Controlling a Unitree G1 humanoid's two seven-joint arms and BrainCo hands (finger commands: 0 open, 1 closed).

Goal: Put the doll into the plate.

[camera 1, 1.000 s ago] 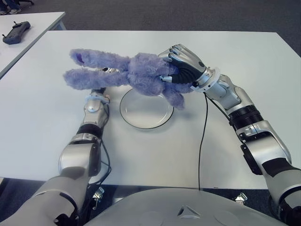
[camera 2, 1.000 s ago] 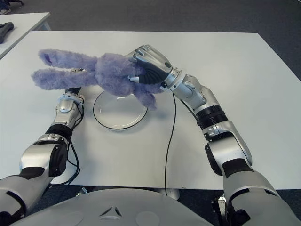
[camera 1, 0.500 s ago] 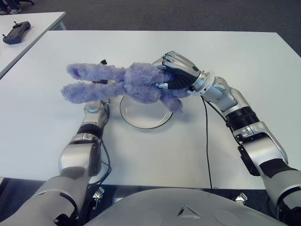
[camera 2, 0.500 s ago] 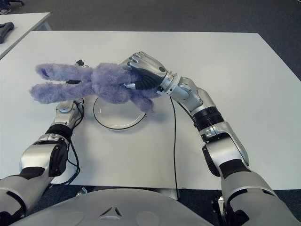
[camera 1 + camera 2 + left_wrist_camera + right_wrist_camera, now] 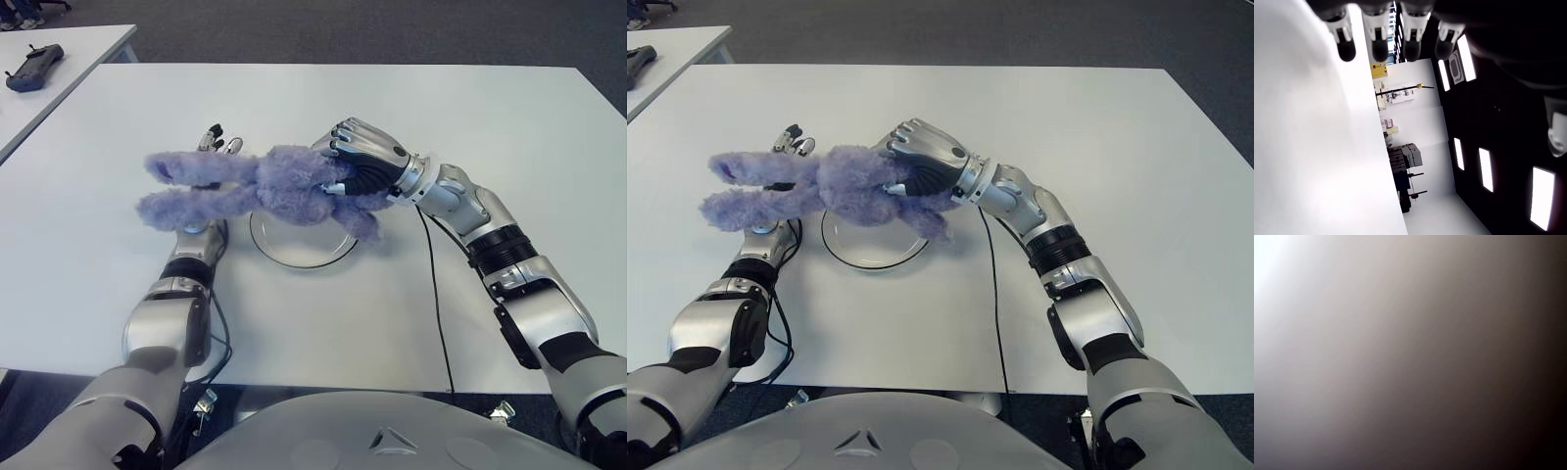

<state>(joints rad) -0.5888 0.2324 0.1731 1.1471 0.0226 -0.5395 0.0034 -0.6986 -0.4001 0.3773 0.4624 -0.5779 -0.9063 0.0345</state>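
right hand point(image 5: 364, 168), palm down, grips the doll point(image 5: 257, 183) over the plate point(image 5: 294, 257).

No text, label, brand, number or sign can be read anywhere

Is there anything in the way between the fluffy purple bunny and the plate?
Nothing visible. The right hand grips the fluffy purple bunny doll just above the round white plate, whose bare part holds nothing. The left hand shows beyond the doll's long ears, to the plate's left, fingers straight.
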